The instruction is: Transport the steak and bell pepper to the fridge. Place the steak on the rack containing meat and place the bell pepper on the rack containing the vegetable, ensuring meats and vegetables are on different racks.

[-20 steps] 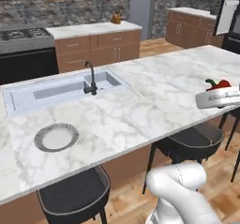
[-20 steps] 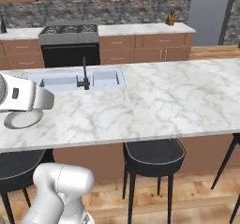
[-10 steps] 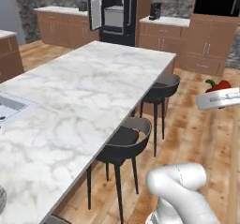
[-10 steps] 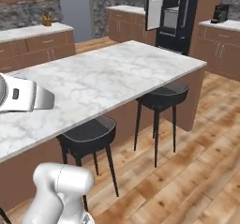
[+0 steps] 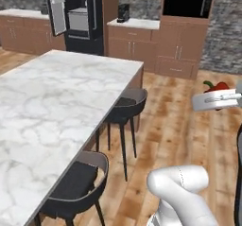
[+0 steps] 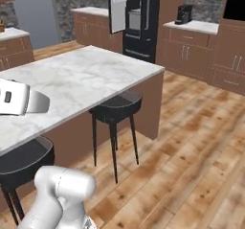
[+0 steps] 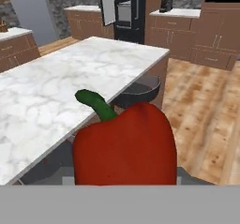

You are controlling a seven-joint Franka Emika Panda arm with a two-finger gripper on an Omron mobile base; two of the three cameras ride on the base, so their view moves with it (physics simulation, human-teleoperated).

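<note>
The red bell pepper (image 7: 126,145) with its green stem sits close up in the hand view and hides the fingertips. In the left base view the bell pepper (image 5: 218,86) pokes up from my gripper (image 5: 221,93), which is shut on it at the right edge, high over the wood floor. The black fridge (image 5: 85,17) stands far off at the back with its door (image 5: 56,7) swung open. Pale grey inner shelves (image 5: 78,18) show inside, too small to tell apart or see what lies on them. The fridge (image 6: 141,19) also shows in the right base view. The steak is out of view.
A long marble island counter (image 5: 56,102) lies between me and the fridge, with black stools (image 5: 127,102) along its near side. Open wood floor (image 5: 179,126) runs to the right of it toward brown cabinets (image 5: 156,45) holding a coffee maker (image 5: 123,13).
The base has turned: the view swung from the sink side of the island toward the fridge, which is now larger. The pepper stays in my gripper.
</note>
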